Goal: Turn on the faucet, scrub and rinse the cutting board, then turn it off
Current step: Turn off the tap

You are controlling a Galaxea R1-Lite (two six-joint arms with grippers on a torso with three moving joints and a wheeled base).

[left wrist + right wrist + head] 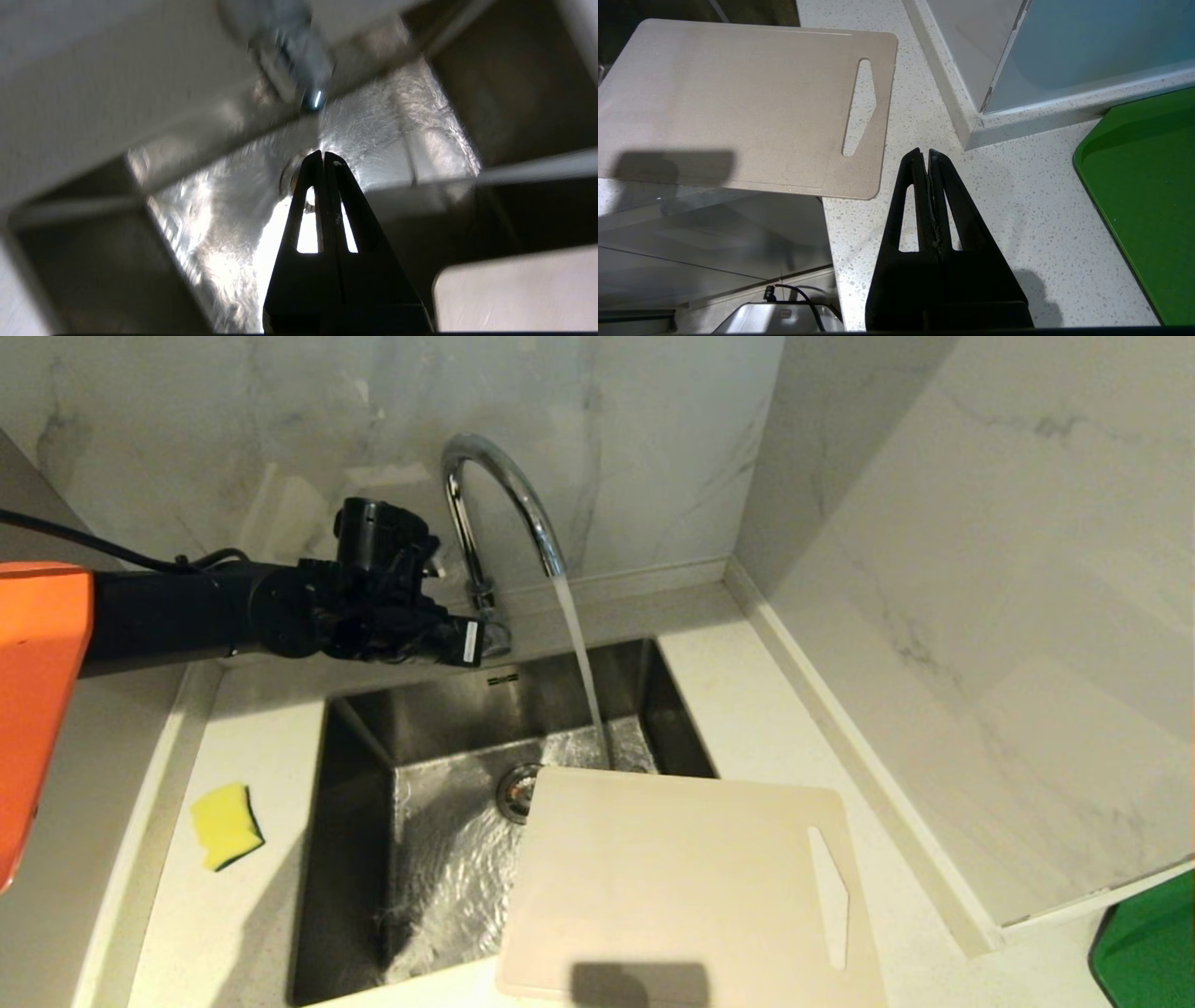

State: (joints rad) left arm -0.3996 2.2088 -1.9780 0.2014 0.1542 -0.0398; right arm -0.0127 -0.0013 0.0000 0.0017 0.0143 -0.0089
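Water runs from the spout of the chrome gooseneck faucet (504,495) into the steel sink (359,803). My left gripper (492,641) reaches in from the left and sits right beside the faucet's base, shut and holding nothing. In the left wrist view the left gripper (323,155) hangs over the wet basin, with the blurred faucet base (292,60) beyond its tips. The cream cutting board (681,887) lies flat across the sink's near right corner and the counter. My right gripper (923,153) is shut and empty over the counter beside the cutting board (738,102).
A yellow-and-green sponge (226,824) lies on the counter left of the sink. A marble wall block (980,616) bounds the counter on the right. A green tray (1143,196) lies beyond it, at the right. The drain (515,793) sits mid-basin.
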